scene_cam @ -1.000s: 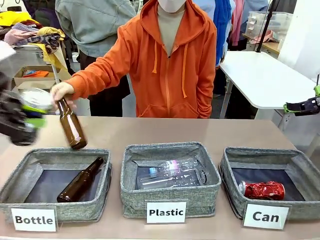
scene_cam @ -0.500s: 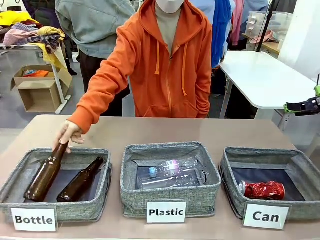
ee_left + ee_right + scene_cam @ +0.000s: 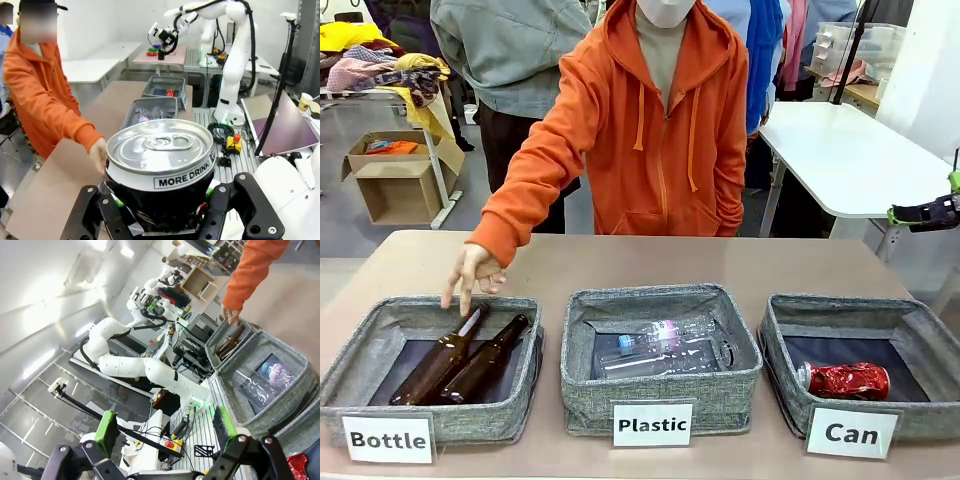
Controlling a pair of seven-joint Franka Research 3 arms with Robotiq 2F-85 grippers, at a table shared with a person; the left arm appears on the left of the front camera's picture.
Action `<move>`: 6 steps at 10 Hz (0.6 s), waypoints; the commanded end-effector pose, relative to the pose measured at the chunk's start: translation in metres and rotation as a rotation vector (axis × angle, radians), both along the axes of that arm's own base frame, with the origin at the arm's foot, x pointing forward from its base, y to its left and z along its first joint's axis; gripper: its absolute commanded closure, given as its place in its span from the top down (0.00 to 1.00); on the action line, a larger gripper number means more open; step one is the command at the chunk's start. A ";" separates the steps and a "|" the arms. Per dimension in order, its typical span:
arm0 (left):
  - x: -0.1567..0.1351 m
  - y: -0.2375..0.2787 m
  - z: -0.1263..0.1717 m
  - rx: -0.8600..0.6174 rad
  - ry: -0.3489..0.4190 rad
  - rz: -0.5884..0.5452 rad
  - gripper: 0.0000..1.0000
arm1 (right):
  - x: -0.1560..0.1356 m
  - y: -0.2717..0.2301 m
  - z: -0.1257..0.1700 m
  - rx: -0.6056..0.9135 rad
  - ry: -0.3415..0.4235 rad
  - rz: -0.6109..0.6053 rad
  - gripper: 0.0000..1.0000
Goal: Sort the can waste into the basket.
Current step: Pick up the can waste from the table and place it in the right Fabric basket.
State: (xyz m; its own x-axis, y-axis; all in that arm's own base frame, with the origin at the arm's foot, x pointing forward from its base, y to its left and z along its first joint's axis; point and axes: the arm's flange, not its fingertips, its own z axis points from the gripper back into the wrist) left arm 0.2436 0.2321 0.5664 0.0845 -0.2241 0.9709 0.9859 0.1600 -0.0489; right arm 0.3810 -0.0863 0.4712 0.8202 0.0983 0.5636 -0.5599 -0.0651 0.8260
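The person's hand [image 3: 472, 275] has released a second brown bottle [image 3: 438, 358] into the "Bottle" basket [image 3: 350, 362], far left of the "Can" basket [image 3: 920, 335], and now hovers over it. A red can [image 3: 848, 381] lies inside the "Can" basket. The left gripper [image 3: 162, 212] clamps a dark can [image 3: 161, 172], not yet delivered. The right gripper [image 3: 164, 426] stands open, empty. The "Plastic" basket [image 3: 660, 385] lies between.

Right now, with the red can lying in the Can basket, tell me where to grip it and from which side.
Take the red can across its mid-body, straight down from above. It lies on its side, silver top close to the basket's left wall, so fingers closing front-to-back on the dented barrel probably fit best.
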 end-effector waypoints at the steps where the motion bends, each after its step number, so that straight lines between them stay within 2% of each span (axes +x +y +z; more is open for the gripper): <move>1: -0.005 -0.014 0.007 0.010 0.006 0.024 0.00 | -0.003 -0.001 0.000 -0.004 -0.022 0.012 1.00; 2: 0.001 -0.022 0.009 0.025 0.040 0.046 0.00 | -0.003 -0.001 0.000 -0.004 -0.022 0.012 1.00; 4: 0.008 -0.053 0.010 0.032 0.051 0.056 0.00 | -0.003 -0.001 0.000 -0.004 -0.022 0.012 1.00; 5: 0.013 -0.085 0.010 0.046 0.059 0.058 0.00 | -0.003 -0.001 0.000 -0.004 -0.022 0.012 1.00; 6: 0.026 -0.124 0.007 0.080 0.101 0.058 0.00 | -0.003 -0.001 0.000 -0.004 -0.022 0.012 1.00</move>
State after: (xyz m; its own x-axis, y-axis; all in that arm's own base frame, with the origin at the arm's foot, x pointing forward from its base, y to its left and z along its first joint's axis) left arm 0.2639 0.1506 0.5726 0.1649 -0.2911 0.9424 0.9739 0.1989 -0.1090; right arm 0.3810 -0.0861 0.4713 0.8201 0.0986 0.5637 -0.5599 -0.0652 0.8260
